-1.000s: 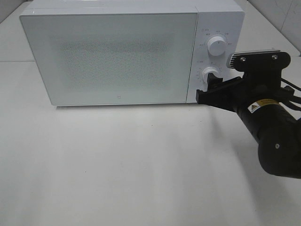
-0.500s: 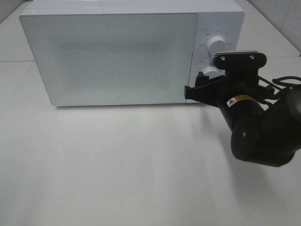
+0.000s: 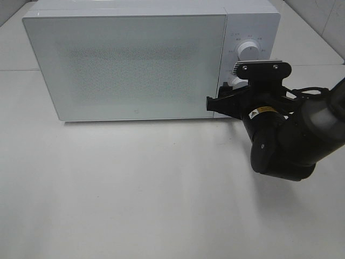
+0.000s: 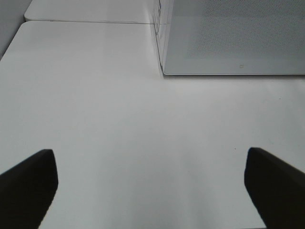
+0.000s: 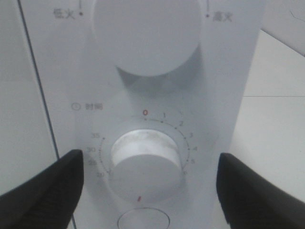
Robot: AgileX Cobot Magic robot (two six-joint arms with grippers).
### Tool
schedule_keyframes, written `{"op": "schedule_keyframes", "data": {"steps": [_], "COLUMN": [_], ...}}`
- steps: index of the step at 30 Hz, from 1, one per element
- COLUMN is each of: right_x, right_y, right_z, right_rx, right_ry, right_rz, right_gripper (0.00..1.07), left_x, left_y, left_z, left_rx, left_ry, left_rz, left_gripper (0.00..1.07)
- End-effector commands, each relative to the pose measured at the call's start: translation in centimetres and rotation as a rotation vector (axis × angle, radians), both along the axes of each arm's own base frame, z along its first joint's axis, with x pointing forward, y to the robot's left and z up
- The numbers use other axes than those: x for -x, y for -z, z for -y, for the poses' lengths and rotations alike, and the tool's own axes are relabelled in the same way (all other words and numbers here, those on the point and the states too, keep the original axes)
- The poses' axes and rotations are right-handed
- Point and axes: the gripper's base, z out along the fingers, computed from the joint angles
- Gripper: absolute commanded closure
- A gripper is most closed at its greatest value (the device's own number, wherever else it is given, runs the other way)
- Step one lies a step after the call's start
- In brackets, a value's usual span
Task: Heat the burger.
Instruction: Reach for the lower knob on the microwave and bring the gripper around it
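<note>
Right gripper (image 5: 148, 164) — jaws apart, flanking the timer knob (image 5: 143, 150). If closed off-centre, likely to slip — dial unturned or overshot.

White microwave (image 3: 135, 65), door shut, on a white table (image 3: 135, 189), upper knob (image 3: 248, 49), timer knob (image 5: 145, 160) below it

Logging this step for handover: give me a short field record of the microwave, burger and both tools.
microwave: door shut, standing on the table
burger: not in view
right tool: open, straddling the timer knob, not touching it
left tool: open, above the table by the microwave's front
</note>
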Motion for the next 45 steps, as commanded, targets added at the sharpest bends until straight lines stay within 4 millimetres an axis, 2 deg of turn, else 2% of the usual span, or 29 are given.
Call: {"op": "schedule_keyframes", "data": {"steps": [1,12,16,17,20,22,23,25,26,27,30,37,40,42,43,44,45], "right_x": [-0.4,-1.0,-1.0,-1.0,-0.9,-0.9,-0.9,-0.9,-0.9,-0.9,-0.9,-0.9,-0.9,-0.9,-0.9,-0.9,-0.9], "right_y": [-0.2,-0.6,-0.6,-0.6,-0.6,-0.9,-0.9,-1.0,-1.0,-1.0,-1.0,-1.1,-1.3,-1.5,-1.5,-1.7,-1.7], "right_z": [0.0,-0.2,-0.2,-0.2,-0.2,-0.3,-0.3,-0.5,-0.5,-0.5,-0.5,-0.5,-0.6,-1.1,-1.1,-1.3,-1.3], "right_rx": [-0.004,-0.012,-0.006,0.006,0.010,0.023,0.023,0.037,0.037,0.037,0.037,0.024,-0.071,-0.283,-0.283,-0.461,-0.461], "right_ry": [-0.002,-0.006,-0.007,-0.007,-0.008,-0.015,-0.015,-0.037,-0.037,-0.040,-0.040,-0.037,-0.046,-0.086,-0.086,-0.100,-0.100], "right_rz": [0.022,0.041,0.043,0.047,0.046,0.069,0.069,0.077,0.077,0.076,0.076,0.087,0.111,0.129,0.129,0.133,0.133], "right_gripper": [0.32,0.35,0.45,0.52,0.55,0.72,0.72,0.86,0.86,0.92,0.96,0.96,0.96,0.96,0.96,0.96,0.96], "left_x": [0.3,0.3,0.3,0.3,0.3,0.3,0.3,0.3,0.3,0.3,0.3,0.3,0.3,0.3,0.3,0.3,0.3], "left_y": [0.0,0.0,0.0,0.0,0.0,0.0,0.0,0.0,0.0,0.0,0.0,0.0,0.0,0.0,0.0,0.0,0.0], "left_z": [0.1,0.1,0.1,0.1,0.1,0.1,0.1,0.1,0.1,0.1,0.1,0.1,0.1,0.1,0.1,0.1,0.1], "left_rx": [0.004,0.004,0.004,0.004,0.004,0.004,0.004,0.004,0.004,0.004,0.004,0.004,0.004,0.004,0.004,0.004,0.004], "left_ry": [0.005,0.005,0.005,0.005,0.005,0.005,0.005,0.005,0.005,0.005,0.005,0.005,0.005,0.005,0.005,0.005,0.005], "left_rz": [0.016,0.016,0.016,0.016,0.016,0.016,0.016,0.016,0.016,0.016,0.016,0.016,0.016,0.016,0.016,0.016,0.016], "left_gripper": [0.06,0.06,0.06,0.06,0.06,0.06,0.06,0.06,0.06,0.06,0.06,0.06,0.06,0.06,0.06,0.06,0.06]}}
